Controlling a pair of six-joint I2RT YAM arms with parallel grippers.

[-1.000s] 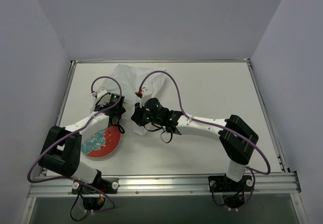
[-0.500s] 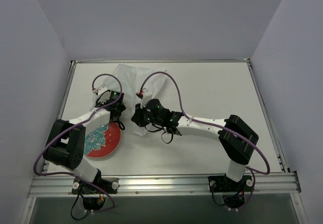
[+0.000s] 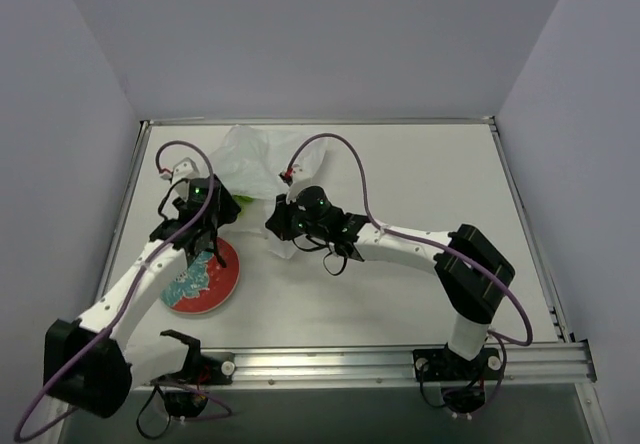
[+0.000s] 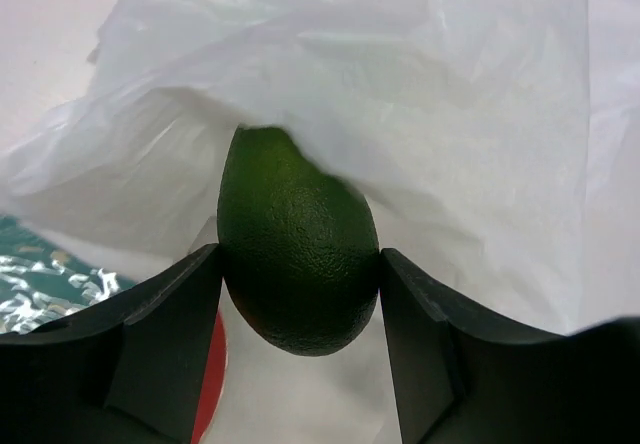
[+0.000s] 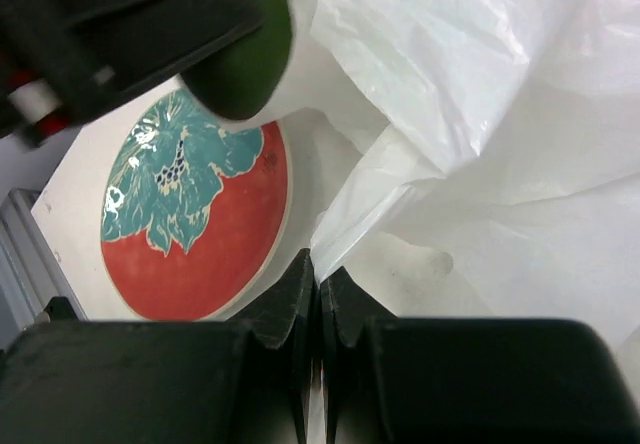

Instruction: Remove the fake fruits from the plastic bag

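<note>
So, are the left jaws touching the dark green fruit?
Touching. Left wrist view: left jaws pressed against both sides of the dark green fruit, no gap.

The dark green fruit [image 4: 297, 214] is a pebbly-skinned oval. Its narrow end is tucked just under the plastic bag's [image 3: 250, 152] lip, and the left end effector [image 4: 300, 259] has it clamped by the sides. The bag is thin, white, see-through and super wrinkly. It lies crumpled at the far left of the desk [image 3: 420, 184], with one near corner pinched in the right end effector [image 5: 318, 279].
</note>
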